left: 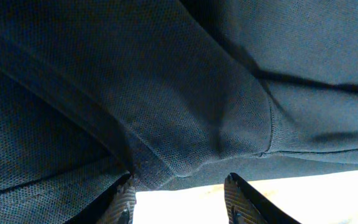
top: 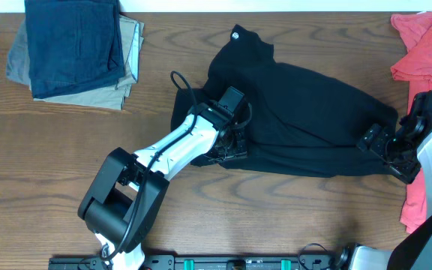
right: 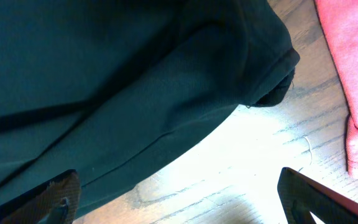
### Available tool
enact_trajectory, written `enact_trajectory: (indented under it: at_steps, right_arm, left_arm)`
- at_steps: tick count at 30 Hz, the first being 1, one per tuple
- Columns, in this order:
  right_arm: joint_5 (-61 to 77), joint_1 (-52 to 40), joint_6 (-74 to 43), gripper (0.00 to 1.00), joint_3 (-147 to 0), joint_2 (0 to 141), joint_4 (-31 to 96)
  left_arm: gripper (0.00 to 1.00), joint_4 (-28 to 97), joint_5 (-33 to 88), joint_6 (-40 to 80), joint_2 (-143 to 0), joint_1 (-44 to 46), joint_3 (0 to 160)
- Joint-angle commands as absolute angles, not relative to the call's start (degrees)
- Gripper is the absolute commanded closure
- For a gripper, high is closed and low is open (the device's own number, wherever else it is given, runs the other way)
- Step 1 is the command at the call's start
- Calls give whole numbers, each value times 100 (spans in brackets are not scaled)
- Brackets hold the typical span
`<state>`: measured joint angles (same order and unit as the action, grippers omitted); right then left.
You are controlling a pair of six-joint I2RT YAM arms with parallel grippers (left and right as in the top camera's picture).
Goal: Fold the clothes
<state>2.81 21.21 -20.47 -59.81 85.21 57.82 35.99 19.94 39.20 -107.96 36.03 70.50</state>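
Note:
The black shirt (top: 298,112) lies spread across the middle of the table, its collar with a small white print toward the far side. My left gripper (top: 231,148) is open at the shirt's near left edge; the left wrist view shows the fabric's hem (left: 166,143) just ahead of the open fingers (left: 179,199), one finger over the cloth. My right gripper (top: 385,150) is open at the shirt's right end; the right wrist view shows the sleeve (right: 166,93) ahead of the wide-open fingers (right: 179,196), with bare wood between them.
Folded navy-blue and light grey-blue garments (top: 77,49) lie at the far left corner. A coral-red T-shirt (top: 426,45) lies at the far right and runs down the right edge; it also shows in the right wrist view (right: 353,74).

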Motion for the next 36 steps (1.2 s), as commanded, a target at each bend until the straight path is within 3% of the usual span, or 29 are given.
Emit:
enact_trajectory:
  at_steps: [1, 21, 25, 26, 29, 36]
  right_arm:
    - [285, 2137, -1984, 1, -5944, 8466, 5791]
    - [283, 2137, -1964, 1, -5944, 8466, 5789]
    - [283, 2137, -1964, 1, -5944, 8466, 5787]
    - [283, 2137, -1964, 1, -5944, 8466, 5784]
    - [279, 2137, -1964, 1, -5944, 8466, 5754]
    - [281, 2137, -1968, 1, -5940, 8466, 5590]
  left_arm:
    - [53, 3614, 1879, 4034, -10836, 3610, 6984]
    - [53, 3282, 1861, 4272, -11098, 3732, 6866]
    - [81, 3190, 1852, 4167, -11093, 3726, 6869]
    - [81, 3168, 1833, 4167, -11089, 3706, 6873]
    - [93, 3157, 1835, 4134, -11076, 3647, 6912]
    - [94, 3153, 1835, 3809, -11024, 3492, 7022]
